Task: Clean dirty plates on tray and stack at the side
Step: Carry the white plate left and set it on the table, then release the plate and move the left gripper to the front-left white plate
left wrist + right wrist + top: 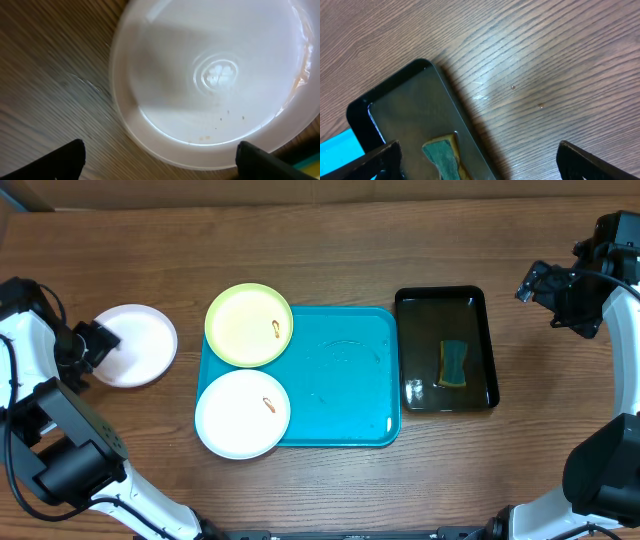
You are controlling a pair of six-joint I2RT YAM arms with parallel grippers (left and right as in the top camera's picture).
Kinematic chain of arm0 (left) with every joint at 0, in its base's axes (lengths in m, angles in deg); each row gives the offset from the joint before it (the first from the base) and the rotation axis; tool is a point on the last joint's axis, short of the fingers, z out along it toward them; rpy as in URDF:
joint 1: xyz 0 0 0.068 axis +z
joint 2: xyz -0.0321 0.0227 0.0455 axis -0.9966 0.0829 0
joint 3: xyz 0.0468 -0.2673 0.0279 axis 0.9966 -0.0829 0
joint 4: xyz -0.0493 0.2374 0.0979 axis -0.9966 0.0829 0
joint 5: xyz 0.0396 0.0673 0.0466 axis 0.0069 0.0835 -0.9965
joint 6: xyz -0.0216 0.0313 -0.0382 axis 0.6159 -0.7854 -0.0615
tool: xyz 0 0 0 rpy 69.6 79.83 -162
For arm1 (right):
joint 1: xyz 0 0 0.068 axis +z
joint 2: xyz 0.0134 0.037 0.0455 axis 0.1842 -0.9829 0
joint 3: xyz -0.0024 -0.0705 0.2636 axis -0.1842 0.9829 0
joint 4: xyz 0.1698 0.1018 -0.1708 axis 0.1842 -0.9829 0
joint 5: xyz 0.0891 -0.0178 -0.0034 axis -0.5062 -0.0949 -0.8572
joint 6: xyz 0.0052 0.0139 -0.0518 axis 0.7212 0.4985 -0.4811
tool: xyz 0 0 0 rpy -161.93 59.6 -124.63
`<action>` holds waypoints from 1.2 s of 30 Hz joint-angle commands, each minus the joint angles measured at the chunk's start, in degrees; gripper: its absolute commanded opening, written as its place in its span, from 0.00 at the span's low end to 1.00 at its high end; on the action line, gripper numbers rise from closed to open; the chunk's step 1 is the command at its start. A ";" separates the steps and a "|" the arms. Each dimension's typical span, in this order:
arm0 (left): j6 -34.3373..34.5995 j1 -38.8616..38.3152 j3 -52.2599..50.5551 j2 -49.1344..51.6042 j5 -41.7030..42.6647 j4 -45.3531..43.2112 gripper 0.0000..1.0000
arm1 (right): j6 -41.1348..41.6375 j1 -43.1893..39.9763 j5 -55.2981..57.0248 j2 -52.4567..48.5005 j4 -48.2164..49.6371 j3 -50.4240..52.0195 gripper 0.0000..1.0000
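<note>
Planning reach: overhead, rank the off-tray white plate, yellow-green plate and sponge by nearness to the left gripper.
1. Off-tray white plate, beside left gripper.
2. Yellow-green plate, left end of turquoise tray.
3. Sponge, in black tray, far right.

2 plates (249, 325) on tray (340, 380), L side

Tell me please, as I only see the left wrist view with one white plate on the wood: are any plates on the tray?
Observer: Yes, two: a yellow-green plate and a white plate rest on the turquoise tray.
Operator: Are they dirty?
Observer: Each shows a small orange-brown smear.
Operator: Where is the sponge, please?
Observer: The sponge lies in the black tray, right of the turquoise one.
</note>
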 commanded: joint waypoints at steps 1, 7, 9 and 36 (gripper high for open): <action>-3.96 -1.46 0.15 -1.60 13.18 4.50 0.97 | 0.46 -0.24 -0.02 0.79 0.28 -0.76 1.00; -5.70 -5.75 0.07 -5.81 13.00 14.67 0.81 | 0.46 -0.22 -0.02 0.79 0.28 -0.76 1.00; -7.63 -8.11 0.02 -8.09 11.72 18.34 0.70 | 0.46 -0.24 -0.02 0.79 0.28 -0.76 1.00; 1.09 -26.16 -30.97 -19.37 -6.29 6.49 0.57 | 0.46 -0.24 -0.02 0.79 0.28 -0.76 1.00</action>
